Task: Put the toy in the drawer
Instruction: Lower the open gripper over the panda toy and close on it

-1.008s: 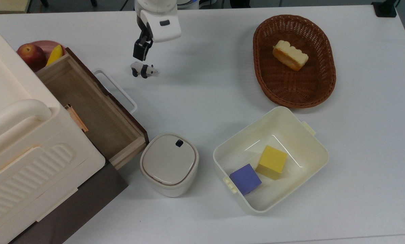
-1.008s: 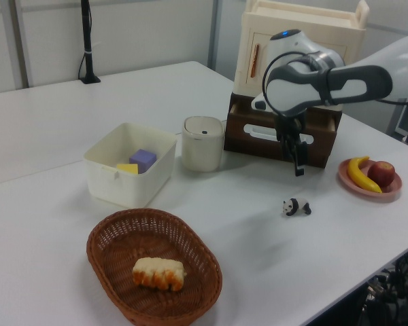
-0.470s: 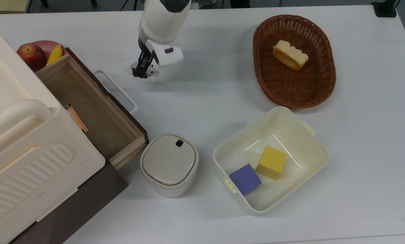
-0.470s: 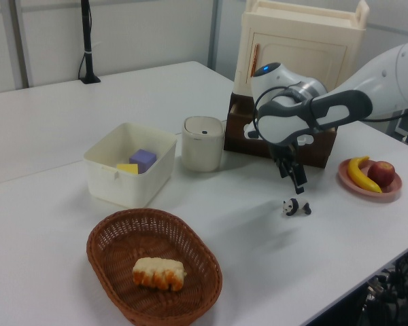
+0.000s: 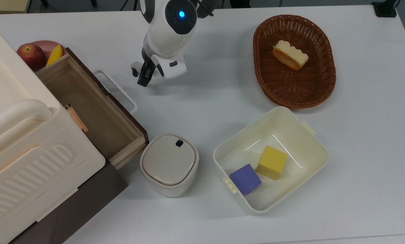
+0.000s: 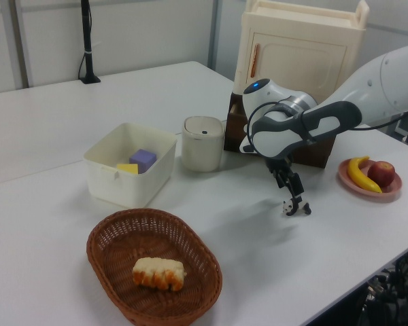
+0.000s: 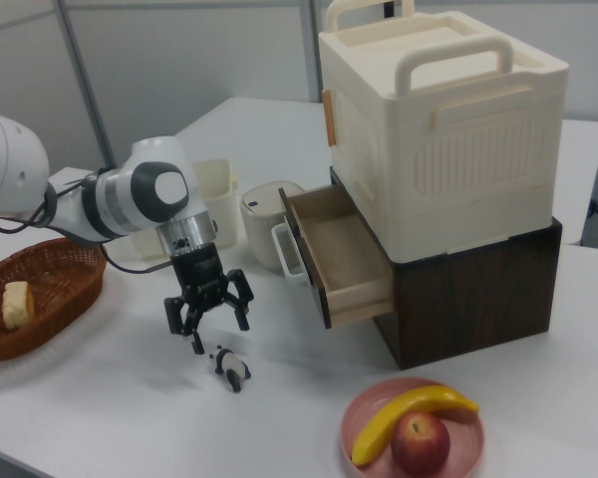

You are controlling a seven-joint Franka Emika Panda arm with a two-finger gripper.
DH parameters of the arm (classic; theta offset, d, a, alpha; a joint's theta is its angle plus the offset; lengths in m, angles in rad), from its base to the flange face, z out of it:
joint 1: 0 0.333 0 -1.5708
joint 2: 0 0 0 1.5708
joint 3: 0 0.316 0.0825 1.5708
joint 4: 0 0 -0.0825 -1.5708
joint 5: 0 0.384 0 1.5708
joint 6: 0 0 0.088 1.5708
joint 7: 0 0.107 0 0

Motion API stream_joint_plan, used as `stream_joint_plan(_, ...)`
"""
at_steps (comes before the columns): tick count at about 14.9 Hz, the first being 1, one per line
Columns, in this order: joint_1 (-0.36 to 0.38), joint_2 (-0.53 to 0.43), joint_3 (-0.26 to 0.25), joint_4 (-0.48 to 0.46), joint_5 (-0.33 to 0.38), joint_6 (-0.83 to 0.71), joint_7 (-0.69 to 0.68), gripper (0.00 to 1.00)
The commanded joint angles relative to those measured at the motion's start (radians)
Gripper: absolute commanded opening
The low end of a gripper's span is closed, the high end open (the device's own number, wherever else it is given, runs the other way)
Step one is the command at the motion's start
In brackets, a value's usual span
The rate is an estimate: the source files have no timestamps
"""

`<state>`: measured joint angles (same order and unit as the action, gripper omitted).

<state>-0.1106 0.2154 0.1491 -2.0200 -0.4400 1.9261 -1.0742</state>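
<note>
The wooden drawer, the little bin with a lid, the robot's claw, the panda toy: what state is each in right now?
Shallow wooden drawer: pulled open, nothing inside.
Small cream lidded bin: lid shut.
Gripper: open, just above the toy.
Tiny black-and-white panda toy: on the table, not gripped.

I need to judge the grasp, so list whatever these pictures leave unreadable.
1. Top view: the tiny black-and-white panda toy is mostly covered by the white arm's wrist.
2. Left view: the two-finger gripper overlaps the toy, so contact cannot be told. The right view shows the gripper open, seemingly just above the toy.
3. Top view: the back end of the shallow wooden drawer lies under the cream plastic box.
</note>
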Motion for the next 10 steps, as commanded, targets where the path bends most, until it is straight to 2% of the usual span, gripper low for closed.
stream_joint_plan(1,0.012,0.015,-0.002,-0.011,-0.032,0.019,0.025,1.0)
stream_joint_plan(7,0.008,0.033,-0.002,-0.014,-0.062,0.013,0.022,1.0)
stream_joint_plan(10,0.003,0.041,-0.002,-0.014,-0.071,0.013,0.02,0.94)
